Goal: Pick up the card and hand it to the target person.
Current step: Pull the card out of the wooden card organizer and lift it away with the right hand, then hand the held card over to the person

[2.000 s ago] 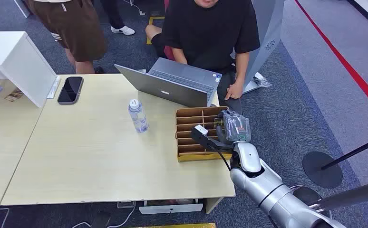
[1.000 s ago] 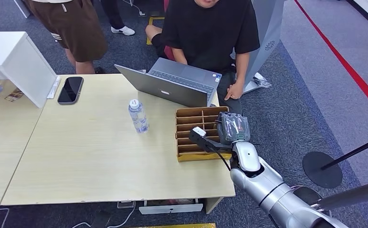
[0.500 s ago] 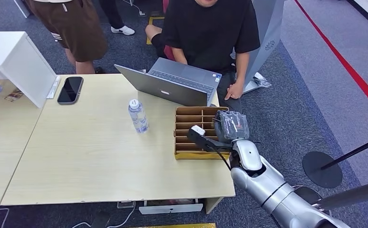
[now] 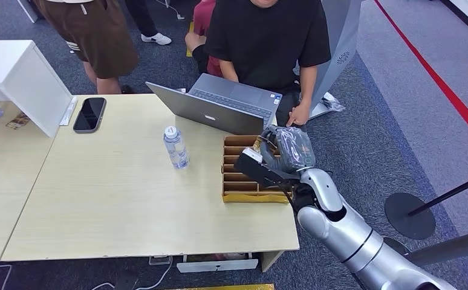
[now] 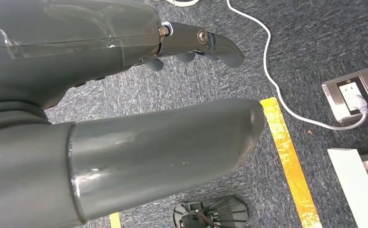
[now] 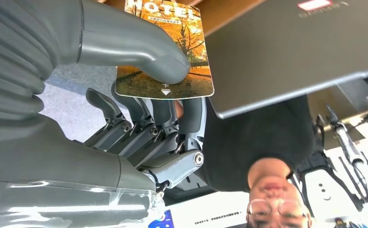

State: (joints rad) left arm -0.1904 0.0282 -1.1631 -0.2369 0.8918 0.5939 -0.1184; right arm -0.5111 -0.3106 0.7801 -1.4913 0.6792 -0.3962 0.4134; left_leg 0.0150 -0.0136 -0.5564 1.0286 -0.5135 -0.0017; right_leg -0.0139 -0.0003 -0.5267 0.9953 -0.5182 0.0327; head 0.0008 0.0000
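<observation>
The pale wooden tabletop [image 4: 117,199] stretches out in front of me. At its far edge a person in a black shirt [image 4: 268,36] sits behind an open grey laptop [image 4: 219,109]. Near the right edge, just on my side of the laptop, stands a cardboard divider box [image 4: 237,181]. To its left stands a clear water bottle [image 4: 175,147], and far left lies a dark phone [image 4: 89,113]. My right hand [image 4: 283,154] is raised over the far right corner of the box; my thumb and fingers [image 6: 168,116] pinch the hotel card [image 6: 165,50], lifted toward the laptop. My left hand [image 5: 125,95] hangs over grey carpet, holding nothing, its fingers [image 5: 210,45] straight and apart from the thumb.
</observation>
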